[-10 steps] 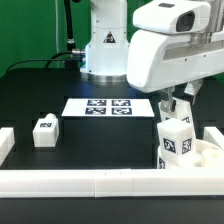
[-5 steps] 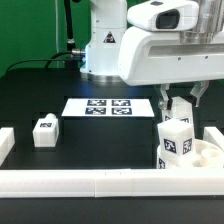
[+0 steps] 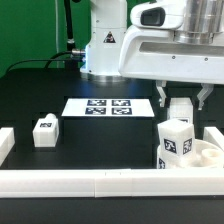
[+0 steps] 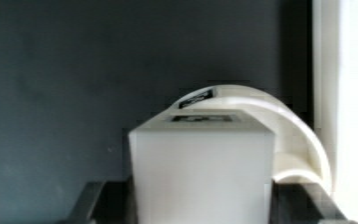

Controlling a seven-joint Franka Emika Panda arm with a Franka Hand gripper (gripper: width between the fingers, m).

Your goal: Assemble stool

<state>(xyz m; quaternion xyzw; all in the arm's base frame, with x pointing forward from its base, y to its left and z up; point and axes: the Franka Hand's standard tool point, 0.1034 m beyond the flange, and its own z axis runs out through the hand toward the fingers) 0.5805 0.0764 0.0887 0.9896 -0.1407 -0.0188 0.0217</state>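
The round white seat (image 3: pixel 203 155) lies at the exterior view's right front, in the corner of the border bars. A white leg (image 3: pixel 174 140) with black-and-white tags stands upright on it. My gripper (image 3: pixel 183 104) hangs straight above, shut on the upper end of another leg, behind this one. In the wrist view the leg (image 4: pixel 202 165) fills the gap between my dark fingers (image 4: pixel 101 200), and the seat's curved rim (image 4: pixel 265 105) shows behind it. A third leg (image 3: pixel 44 131) lies loose at the exterior view's left.
The marker board (image 3: pixel 110 105) lies flat mid-table. A long white border bar (image 3: pixel 100 181) runs along the front, with short bars at the left (image 3: pixel 5 145) and right (image 3: pixel 214 135). The arm's base (image 3: pixel 105 50) stands at the back.
My wrist has turned about the upright axis, so the fingers now stand wider apart in the exterior view. The leg and seat stay where they were.
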